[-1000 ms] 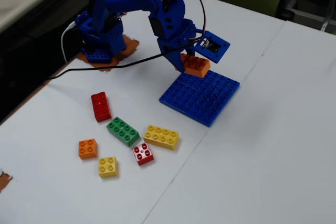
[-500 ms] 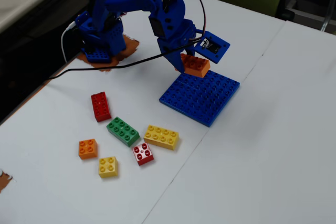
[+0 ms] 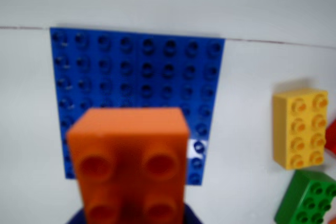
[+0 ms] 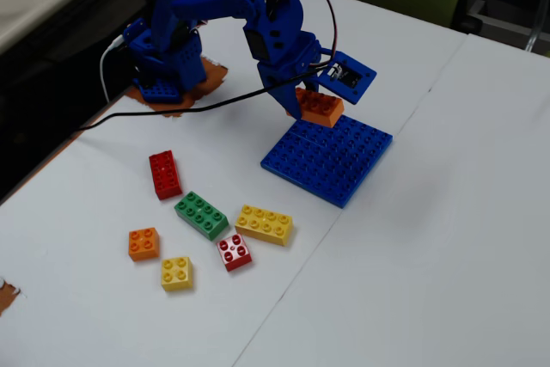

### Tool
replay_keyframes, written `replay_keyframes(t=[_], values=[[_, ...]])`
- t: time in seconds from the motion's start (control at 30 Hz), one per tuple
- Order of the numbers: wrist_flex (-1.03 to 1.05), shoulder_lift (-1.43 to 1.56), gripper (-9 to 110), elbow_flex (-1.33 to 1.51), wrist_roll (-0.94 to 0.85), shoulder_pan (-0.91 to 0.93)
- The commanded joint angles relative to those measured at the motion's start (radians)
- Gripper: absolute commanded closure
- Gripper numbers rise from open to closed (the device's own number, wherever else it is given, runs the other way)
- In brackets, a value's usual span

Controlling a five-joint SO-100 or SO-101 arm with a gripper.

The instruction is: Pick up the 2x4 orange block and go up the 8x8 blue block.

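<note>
My gripper (image 4: 309,109) is shut on the 2x4 orange block (image 4: 318,106). It holds the block just above the back-left edge of the 8x8 blue block (image 4: 331,156), a flat studded plate on the white table. In the wrist view the orange block (image 3: 131,161) fills the lower middle, studs toward the camera, and hides the near part of the blue plate (image 3: 136,66). Only blue tips of my gripper (image 3: 131,208) show at the bottom edge on either side of the block.
Loose bricks lie left of the plate in the fixed view: a red 2x4 (image 4: 164,174), a green 2x4 (image 4: 201,215), a yellow 2x4 (image 4: 264,224), and small orange (image 4: 143,243), yellow (image 4: 177,272) and red (image 4: 234,252) ones. The wrist view shows the yellow (image 3: 300,128) and green (image 3: 310,198) bricks at right.
</note>
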Motion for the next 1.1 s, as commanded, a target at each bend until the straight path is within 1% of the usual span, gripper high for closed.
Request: replay_keyframes(t=[0.0, 1.07], values=[[0.006, 0.028, 101, 0.003, -0.008, -0.008], [0.006, 0.035, 101, 0.005, -0.009, -0.009]])
